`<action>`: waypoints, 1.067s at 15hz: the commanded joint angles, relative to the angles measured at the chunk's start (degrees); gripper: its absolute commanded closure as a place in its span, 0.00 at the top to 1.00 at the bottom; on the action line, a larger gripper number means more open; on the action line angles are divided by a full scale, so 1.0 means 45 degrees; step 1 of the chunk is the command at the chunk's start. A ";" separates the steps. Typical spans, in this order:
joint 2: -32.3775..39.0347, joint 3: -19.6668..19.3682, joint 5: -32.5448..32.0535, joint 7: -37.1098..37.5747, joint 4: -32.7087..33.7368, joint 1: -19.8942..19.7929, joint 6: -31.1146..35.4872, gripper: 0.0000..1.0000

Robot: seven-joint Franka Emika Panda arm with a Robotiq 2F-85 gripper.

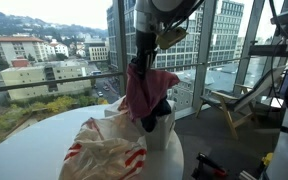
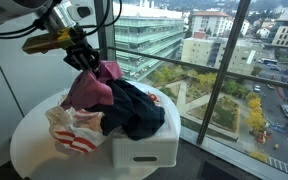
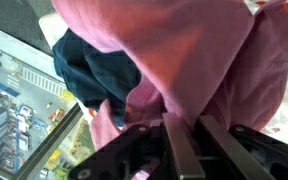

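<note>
— Two garments and a plastic bag heap over the table (image 2: 26,150) and white bin (image 2: 144,152); which hangs raised?
— The pink garment (image 2: 87,92), at the bin's ten o'clock, the gripper (image 2: 85,60) pinching its bunched top between narrowed fingers. Soft, light, limp: probably best gripped at a thick fold.

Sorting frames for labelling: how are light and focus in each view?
Both exterior views: bright windows backlight the scene, so the gripper and pink cloth look dim. Wrist view: the pink cloth fills much of the frame, close and blurred; the gripper's fingers are dark.
</note>
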 commanded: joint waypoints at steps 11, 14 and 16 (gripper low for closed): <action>-0.1536 0.0590 -0.2059 -0.2400 -0.0426 -0.0338 0.1791 0.04; -0.2124 0.0404 -0.3269 -0.1920 -0.0346 -0.1553 0.2286 0.04; -0.2193 0.0078 -0.3699 -0.1775 -0.0414 -0.2311 0.2738 0.04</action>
